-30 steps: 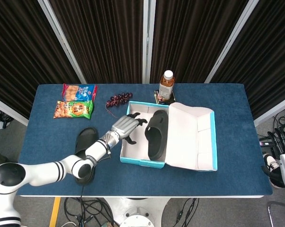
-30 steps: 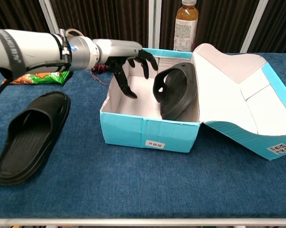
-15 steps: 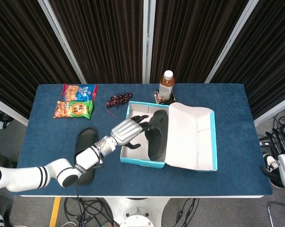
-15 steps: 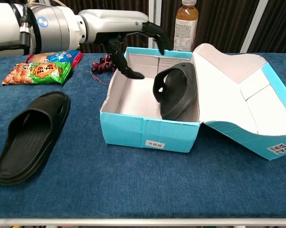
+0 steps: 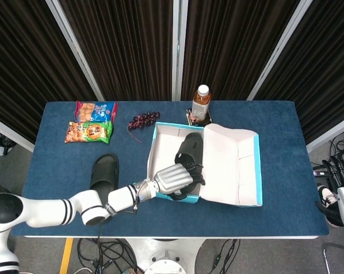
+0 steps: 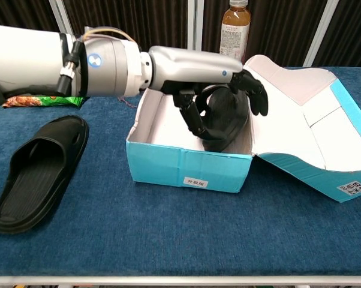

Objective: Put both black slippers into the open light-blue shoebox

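The open light-blue shoebox (image 5: pixel 159 135) (image 6: pixel 186 165) stands mid-table with its lid (image 5: pixel 229 165) folded out to the right. One black slipper (image 5: pixel 190 147) (image 6: pixel 228 123) stands on edge inside it, against the right side. My left hand (image 5: pixel 175 178) (image 6: pixel 225 78) reaches into the box and drapes over this slipper, fingers on its far side and thumb on its near side. Whether it grips is unclear. The other black slipper (image 5: pixel 104 171) (image 6: pixel 39 171) lies flat on the table, left of the box. My right hand (image 5: pixel 334 181) hangs beside the table's right edge, holding nothing.
A tea bottle (image 5: pixel 201 103) (image 6: pixel 235 33) stands just behind the box. Dark grapes (image 5: pixel 143 120) and two snack bags (image 5: pixel 95 109) (image 5: pixel 88 132) lie at the back left. The table's front edge runs close below the box.
My left hand has swung from above the box's left side across onto the slipper inside. Both slippers and the box stay where they were.
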